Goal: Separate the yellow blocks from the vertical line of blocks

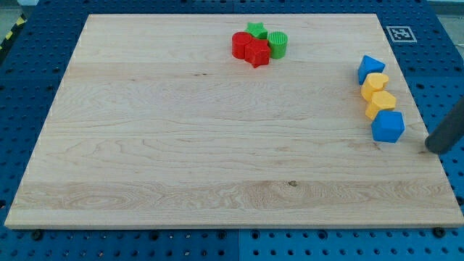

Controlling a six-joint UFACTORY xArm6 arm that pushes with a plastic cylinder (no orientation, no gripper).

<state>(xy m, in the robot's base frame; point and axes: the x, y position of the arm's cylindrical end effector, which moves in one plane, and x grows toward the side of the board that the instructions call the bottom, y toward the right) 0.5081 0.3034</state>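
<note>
Eight blocks lay on the wooden board (181, 145), in two groups. At the view's right, a vertical line of four ran down near the board's right edge: a blue block (370, 69) with a slanted top at the head of the line, a yellow block (375, 84) touching it below, a second yellow block (380, 103) touching that one, and a blue cube (388, 126) at the bottom, pressed against the lower yellow. The two yellows sat wedged between the two blues; their exact shapes were hard to make out, though they looked rounded or many-sided.

The rod came in from the view's right edge, slanting down and to the left, dark and thick. Only its lower stretch showed; the rest was cut off by the frame. My tip (436, 147) rested at the board's right margin, just beside the blue cube on its right and a little lower, apart from it. It touched no block. There were no jaws to spread or press together, since the arm ended in the bare rod, and it held nothing.

Near the view's top, well apart from the line, a tight cluster stood: a red cylinder (241, 44), a red star-like block (257, 53), a green star (255, 30) partly hidden behind the reds, and a green cylinder (278, 44).

A fiducial marker (399, 33) was printed off the board's top right corner.
</note>
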